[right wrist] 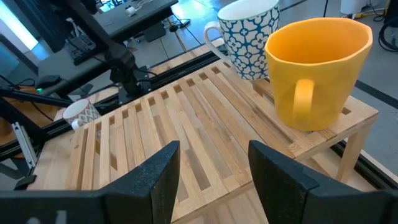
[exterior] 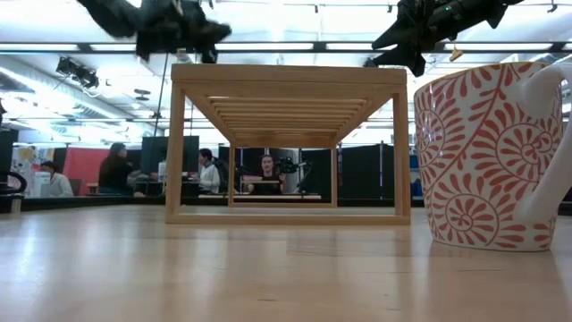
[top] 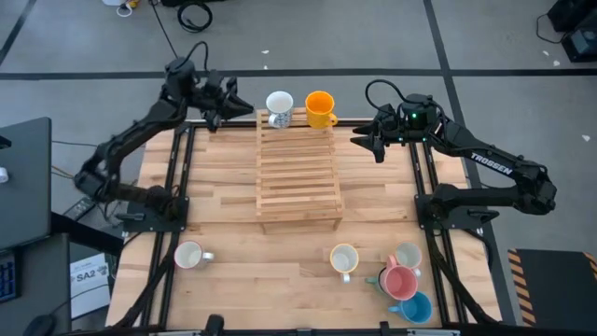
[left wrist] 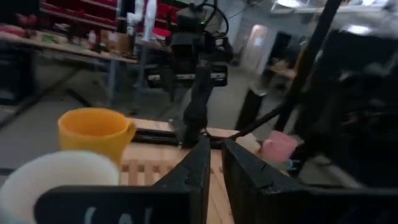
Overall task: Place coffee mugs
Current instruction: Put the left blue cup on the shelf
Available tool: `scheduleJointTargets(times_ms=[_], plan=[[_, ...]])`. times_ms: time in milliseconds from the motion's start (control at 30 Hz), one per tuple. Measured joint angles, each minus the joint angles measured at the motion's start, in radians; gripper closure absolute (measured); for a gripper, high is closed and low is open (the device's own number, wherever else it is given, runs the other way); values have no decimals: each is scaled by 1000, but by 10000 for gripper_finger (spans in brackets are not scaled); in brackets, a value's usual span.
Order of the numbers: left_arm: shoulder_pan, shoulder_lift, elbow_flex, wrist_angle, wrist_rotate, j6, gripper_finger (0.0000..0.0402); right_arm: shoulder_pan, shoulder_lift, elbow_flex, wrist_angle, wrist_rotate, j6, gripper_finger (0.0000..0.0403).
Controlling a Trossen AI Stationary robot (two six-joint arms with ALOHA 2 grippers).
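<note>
Coffee mugs: two, a blue-patterned white mug (top: 279, 105) and an orange mug (top: 319, 108), stand on the slatted wooden rack (top: 298, 173); others wait on the desk (top: 261, 280); left end effector (top: 244, 107) nearly pressed together and empty, right end effector (top: 359, 140) spread and empty.

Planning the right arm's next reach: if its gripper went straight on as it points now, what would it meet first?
Probably the slatted wooden rack; the right gripper, jaws open, aims across its top, with the orange mug off to one side.

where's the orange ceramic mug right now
The orange ceramic mug stands upright on the far end of the slatted wooden rack in the high view, just right of the white blue-patterned mug and left of the open right gripper.
</note>
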Motion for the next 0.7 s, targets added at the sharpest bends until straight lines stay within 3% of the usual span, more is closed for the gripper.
scheduleJointTargets(times_ms=[100,233,300,467,700], plan=[[-64,-108,0,-209,-226,143,374,0,0,0,0,0,0,206],[-178,-229,0,-466,-687,237,388,0,0,0,0,0,0,206],[-239,-251,0,-521,-836,244,388,0,0,0,0,0,0,206],[-345,-252,0,-528,-931,213,362,0,0,0,0,0,0,206],[-418,-232,0,-565,-999,146,270,0,0,0,0,0,3,206]])
